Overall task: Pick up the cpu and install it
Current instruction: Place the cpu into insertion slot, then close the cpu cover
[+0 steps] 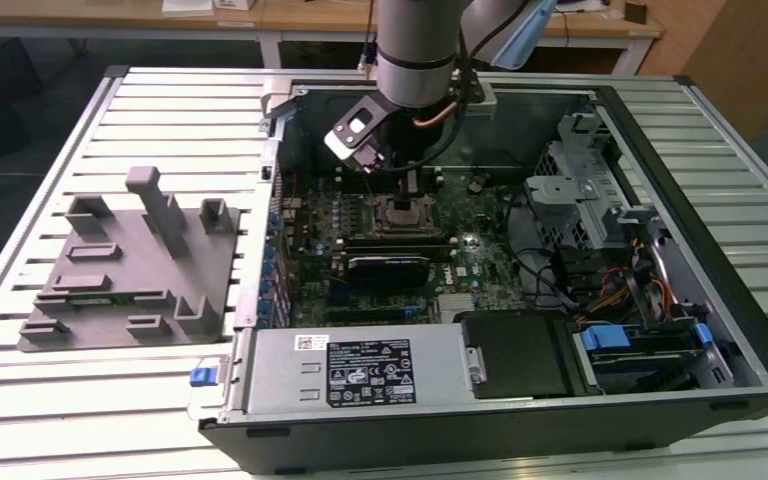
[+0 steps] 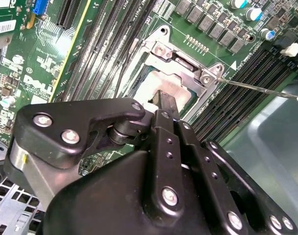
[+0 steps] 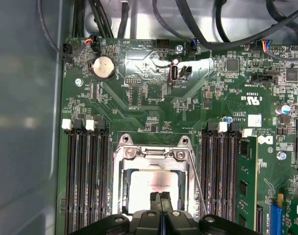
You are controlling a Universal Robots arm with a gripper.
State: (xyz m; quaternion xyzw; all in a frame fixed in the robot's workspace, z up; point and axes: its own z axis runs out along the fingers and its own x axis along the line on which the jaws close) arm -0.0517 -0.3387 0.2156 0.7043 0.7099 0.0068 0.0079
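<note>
My black gripper (image 3: 163,195) has its two fingers pressed together and holds nothing; the tips are just over the small silvery square cpu (image 3: 149,181). The cpu lies flat inside the metal socket frame (image 3: 151,152) on the green motherboard (image 3: 139,105). This is within the open black computer case (image 1: 491,440), upper middle of the exterior view.

The cpu (image 3: 153,185) lies flat in the socket frame (image 3: 120,171) on the board (image 3: 139,103), its silvery-white top facing up and its edges squared with the frame around it. In the first wrist view my fingertips (image 3: 157,199), pressed together, sit over the middle of one edge and hide that part; whether they touch it I cannot tell. In the second wrist view its pale top (image 2: 151,85) shows just past my fingertip
</note>
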